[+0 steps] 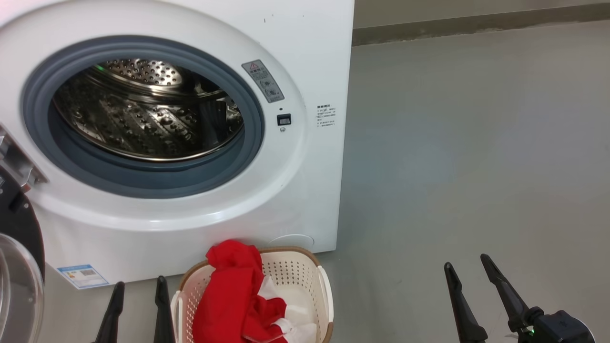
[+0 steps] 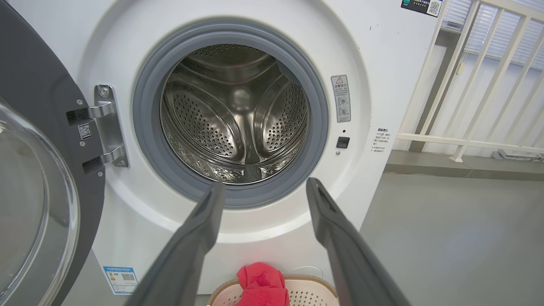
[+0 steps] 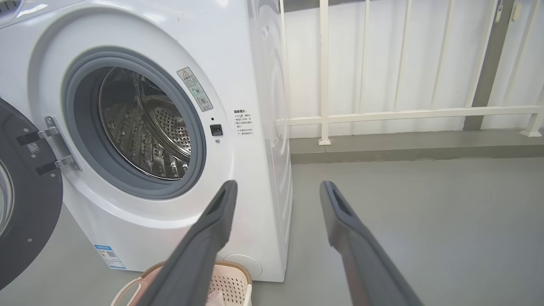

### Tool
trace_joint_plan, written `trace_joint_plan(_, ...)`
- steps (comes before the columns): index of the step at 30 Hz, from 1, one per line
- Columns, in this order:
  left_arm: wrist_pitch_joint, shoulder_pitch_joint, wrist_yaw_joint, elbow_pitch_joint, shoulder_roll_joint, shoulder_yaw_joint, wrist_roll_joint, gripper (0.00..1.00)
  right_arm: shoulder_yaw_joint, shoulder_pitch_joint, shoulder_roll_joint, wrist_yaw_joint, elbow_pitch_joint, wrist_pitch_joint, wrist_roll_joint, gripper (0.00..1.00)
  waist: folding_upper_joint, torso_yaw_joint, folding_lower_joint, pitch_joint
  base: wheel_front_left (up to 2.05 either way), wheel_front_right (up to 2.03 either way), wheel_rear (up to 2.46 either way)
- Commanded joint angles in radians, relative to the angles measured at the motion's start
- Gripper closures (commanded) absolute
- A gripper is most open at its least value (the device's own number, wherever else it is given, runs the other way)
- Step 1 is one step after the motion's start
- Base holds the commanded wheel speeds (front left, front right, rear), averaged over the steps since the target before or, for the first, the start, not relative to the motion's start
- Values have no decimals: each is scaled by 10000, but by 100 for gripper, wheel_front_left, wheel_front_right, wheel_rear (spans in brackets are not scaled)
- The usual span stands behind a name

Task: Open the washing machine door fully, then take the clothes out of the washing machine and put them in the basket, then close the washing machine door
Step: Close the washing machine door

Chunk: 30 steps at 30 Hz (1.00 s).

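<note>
Grey floor (image 1: 476, 143) runs from the robot to a low kerb with a white railing (image 3: 382, 114) at the back. On its left part stands the washing machine (image 1: 305, 47), white and boxy, with a small blue label (image 1: 83, 275) at its lower left front corner. The washing machine door (image 2: 25, 76) is swung wide open on a metal hinge (image 2: 108, 123) at the left edge of the front, its black rim and clear glass bowl facing outward. Inside the grey rubber ring (image 2: 146, 127) the perforated steel drum (image 2: 238, 114) shows its ribs and holes.

The basket (image 1: 295, 267) sits on the floor just in front of the machine's lower front edge, below the round opening. The clothes (image 1: 233, 295) lie heaped in it, red with white panels, and one red fold rises above the far rim.

The left gripper (image 1: 140, 281) hangs just left of the basket, its two dark fingers spread apart with nothing between them; seen from its wrist, they point at the lower edge of the opening. The right gripper (image 1: 465, 260) is well to the right of the basket, over bare floor past the machine's right front corner, its fingers likewise spread and gripping nothing.
</note>
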Motion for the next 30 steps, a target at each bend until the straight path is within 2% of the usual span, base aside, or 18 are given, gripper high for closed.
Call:
trace_joint_plan(1, 1, -270, 70, -299, 108, 292, 140, 0, 237, -174, -52, 16, -280, -2, 3, 0, 0, 6, 0, -6, -101, 101, 0)
trace_joint_plan(16, 56, -360, 95, -292, 205, 162, 191, 0, 303, -224, -52, 16, -262, 25, 45, 0, 0, 78, 0, 8, -152, 152, 0)
trace_joint_plan(30, -18, -469, 155, -243, 179, 17, 245, 0, 315, -214, -52, 16, -258, 18, 41, 0, 0, 259, 0, -33, -27, 27, 0)
